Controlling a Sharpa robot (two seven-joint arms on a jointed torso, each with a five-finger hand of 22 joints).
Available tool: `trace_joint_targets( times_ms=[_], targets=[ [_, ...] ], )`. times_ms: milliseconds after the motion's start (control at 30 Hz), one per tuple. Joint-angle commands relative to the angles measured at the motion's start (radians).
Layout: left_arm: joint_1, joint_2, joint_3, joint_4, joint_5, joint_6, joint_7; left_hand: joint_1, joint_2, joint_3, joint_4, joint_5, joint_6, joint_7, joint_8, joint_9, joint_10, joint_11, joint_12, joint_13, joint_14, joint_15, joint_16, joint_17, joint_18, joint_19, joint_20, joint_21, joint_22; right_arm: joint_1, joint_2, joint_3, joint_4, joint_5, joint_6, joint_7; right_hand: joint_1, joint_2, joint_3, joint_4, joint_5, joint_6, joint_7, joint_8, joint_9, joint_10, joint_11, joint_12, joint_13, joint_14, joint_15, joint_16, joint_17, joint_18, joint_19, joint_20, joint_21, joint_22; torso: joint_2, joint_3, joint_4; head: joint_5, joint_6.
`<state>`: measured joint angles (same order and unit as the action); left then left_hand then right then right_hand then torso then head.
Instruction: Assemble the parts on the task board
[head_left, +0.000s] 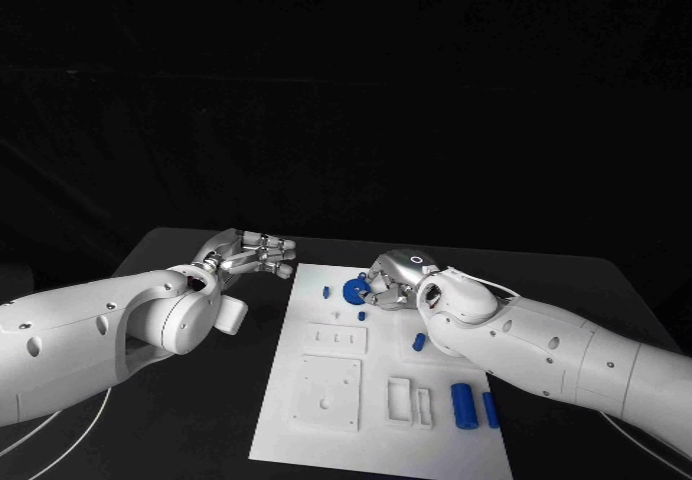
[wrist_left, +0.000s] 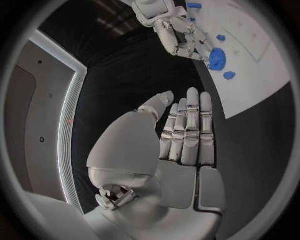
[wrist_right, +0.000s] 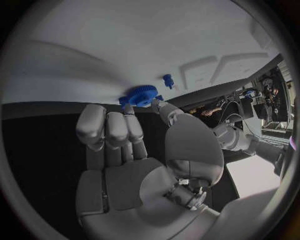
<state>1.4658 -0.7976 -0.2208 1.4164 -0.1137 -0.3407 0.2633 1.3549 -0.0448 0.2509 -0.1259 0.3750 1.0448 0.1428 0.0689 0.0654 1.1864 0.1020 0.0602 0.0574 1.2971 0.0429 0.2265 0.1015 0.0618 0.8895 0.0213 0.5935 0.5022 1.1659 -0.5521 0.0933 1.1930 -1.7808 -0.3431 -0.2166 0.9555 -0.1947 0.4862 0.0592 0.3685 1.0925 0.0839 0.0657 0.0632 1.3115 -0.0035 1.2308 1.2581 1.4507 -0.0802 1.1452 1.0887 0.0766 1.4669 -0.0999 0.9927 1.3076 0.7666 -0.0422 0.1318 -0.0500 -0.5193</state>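
Observation:
The white task board (head_left: 289, 430) lies in the middle of the black table. My right hand (head_left: 392, 283) is over the board's far end and pinches a blue gear (head_left: 355, 291) between thumb and fingertips; the gear (wrist_right: 140, 95) sits low, at or just above the board surface. From the left wrist, the same gear (wrist_left: 217, 57) shows under the right hand (wrist_left: 181, 35). My left hand (head_left: 254, 254) hovers off the board's far left corner, its fingers (wrist_left: 187, 125) stretched out and holding nothing.
A small blue peg (head_left: 326, 292) stands left of the gear, also seen as the peg (wrist_right: 167, 80). More blue pieces lie on the board: a short one (head_left: 420, 342) and two cylinders (head_left: 464, 405) near the right edge. Raised white fixtures (head_left: 329, 395) occupy the near half.

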Motion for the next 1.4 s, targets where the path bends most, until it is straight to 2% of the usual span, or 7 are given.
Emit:
trace_joint_targets(
  times_ms=[33, 333, 500, 633, 767, 967, 1400],
  targets=[
    [0.002, -0.001, 0.001, 0.002, -0.002, 0.007, 0.005, -0.009, -0.001, 0.005, -0.002, 0.004, -0.001, 0.0, -0.004, -0.001, -0.005, -0.001, -0.003, 0.001, 0.002, -0.001, 0.001, 0.001, 0.01, -0.006, 0.0, 0.004, 0.001, 0.0, -0.01, 0.0, 0.011, 0.013, -0.002, 0.008, -0.008, 0.005, 0.005, -0.001, 0.004, 0.007, 0.0, -0.003, 0.0, 0.002, -0.006, 0.001, 0.002, 0.003, 0.002, -0.003, 0.0, 0.008, 0.049, 0.003, -0.001, 0.124, 0.0, 0.0007, -0.0012, -0.004, 0.001],
    [0.002, -0.007, 0.001, 0.005, -0.002, 0.005, 0.005, -0.009, -0.001, 0.005, -0.002, 0.004, -0.001, 0.0, -0.004, -0.001, -0.005, -0.001, -0.003, 0.001, 0.002, -0.001, 0.001, 0.001, 0.01, -0.006, 0.0, 0.004, 0.001, -0.001, -0.03, 0.0, 0.017, 0.046, -0.005, 0.018, -0.007, 0.012, 0.024, -0.002, 0.015, 0.004, 0.001, -0.003, -0.001, 0.003, -0.006, 0.003, 0.004, 0.003, 0.001, -0.002, 0.0, 0.008, 0.049, 0.002, 0.0, 0.124, 0.001, -0.0002, -0.0021, -0.011, 0.008],
    [0.002, -0.007, 0.001, 0.006, -0.002, 0.005, 0.006, -0.011, -0.002, 0.005, -0.005, 0.004, -0.001, -0.001, -0.004, -0.001, -0.005, -0.001, -0.002, 0.001, 0.002, -0.002, 0.002, 0.001, 0.011, -0.006, 0.0, 0.004, 0.004, -0.001, -0.03, 0.0, 0.018, 0.066, -0.016, 0.029, -0.029, 0.034, 0.169, -0.07, 0.024, -0.024, 0.01, -0.003, -0.001, 0.003, -0.005, 0.011, 0.012, 0.003, 0.002, 0.002, 0.004, 0.009, 0.05, 0.003, 0.007, 0.125, 0.0, -0.0007, 0.0023, -0.013, 0.008],
    [0.002, -0.007, 0.001, 0.005, -0.002, 0.005, 0.006, -0.013, -0.001, 0.006, -0.004, 0.004, -0.001, 0.0, -0.004, -0.001, -0.005, -0.001, -0.002, 0.001, 0.002, -0.001, 0.002, 0.001, 0.011, -0.007, 0.0, 0.003, 0.005, -0.001, -0.029, 0.0, 0.021, 0.076, -0.013, 0.037, -0.003, 0.061, 0.305, -0.17, 0.225, -0.036, 0.01, -0.003, -0.001, -0.004, -0.017, 0.012, 0.017, 0.001, -0.009, 0.003, 0.006, 0.008, 0.05, -0.006, 0.012, 0.127, 0.0, -0.0015, 0.0026, -0.01, 0.007],
    [0.002, -0.008, 0.001, 0.005, -0.002, 0.005, 0.005, -0.013, -0.001, 0.006, -0.004, 0.004, -0.001, 0.0, -0.004, -0.001, -0.005, -0.001, -0.002, 0.001, 0.002, -0.001, 0.002, 0.001, 0.011, -0.007, 0.0, 0.003, 0.005, -0.001, -0.027, 0.0, 0.02, 0.082, -0.001, 0.042, -0.005, 0.091, 0.455, -0.282, 0.304, -0.052, -0.003, -0.003, 0.0, -0.007, -0.036, 0.005, 0.017, -0.004, -0.027, 0.002, 0.01, 0.007, 0.044, -0.024, 0.03, 0.129, 0.001, -0.0028, 0.003, -0.011, 0.002],
    [0.002, -0.007, 0.001, 0.005, -0.002, 0.005, 0.005, -0.012, -0.002, 0.006, -0.006, 0.004, -0.001, 0.0, -0.004, -0.001, -0.005, -0.001, -0.002, 0.001, 0.002, -0.002, 0.002, 0.001, 0.011, -0.006, 0.0, 0.003, 0.007, -0.001, -0.024, 0.0, 0.019, 0.082, 0.021, 0.044, -0.027, 0.122, 0.505, -0.328, 0.3, -0.067, -0.028, -0.003, 0.0, -0.006, -0.056, -0.001, 0.021, -0.004, -0.042, -0.004, 0.017, 0.004, 0.023, -0.04, 0.078, 0.127, 0.0, -0.0027, 0.0028, -0.007, -0.005],
    [0.002, -0.005, 0.001, 0.005, -0.002, 0.006, 0.005, -0.012, -0.002, 0.006, -0.006, 0.004, -0.001, 0.0, -0.004, -0.001, -0.005, -0.001, -0.002, 0.001, 0.002, -0.002, 0.002, 0.001, 0.011, -0.006, 0.0, 0.003, 0.007, -0.001, -0.01, 0.0, -0.003, 0.066, 0.122, 0.028, -0.033, 0.126, 0.532, -0.336, 0.291, -0.078, -0.037, -0.003, 0.0, -0.007, -0.059, -0.004, 0.022, -0.003, -0.045, -0.01, 0.021, 0.002, 0.017, -0.044, 0.092, 0.127, 0.0, -0.0024, 0.0022, -0.004, -0.009]
  ],
)
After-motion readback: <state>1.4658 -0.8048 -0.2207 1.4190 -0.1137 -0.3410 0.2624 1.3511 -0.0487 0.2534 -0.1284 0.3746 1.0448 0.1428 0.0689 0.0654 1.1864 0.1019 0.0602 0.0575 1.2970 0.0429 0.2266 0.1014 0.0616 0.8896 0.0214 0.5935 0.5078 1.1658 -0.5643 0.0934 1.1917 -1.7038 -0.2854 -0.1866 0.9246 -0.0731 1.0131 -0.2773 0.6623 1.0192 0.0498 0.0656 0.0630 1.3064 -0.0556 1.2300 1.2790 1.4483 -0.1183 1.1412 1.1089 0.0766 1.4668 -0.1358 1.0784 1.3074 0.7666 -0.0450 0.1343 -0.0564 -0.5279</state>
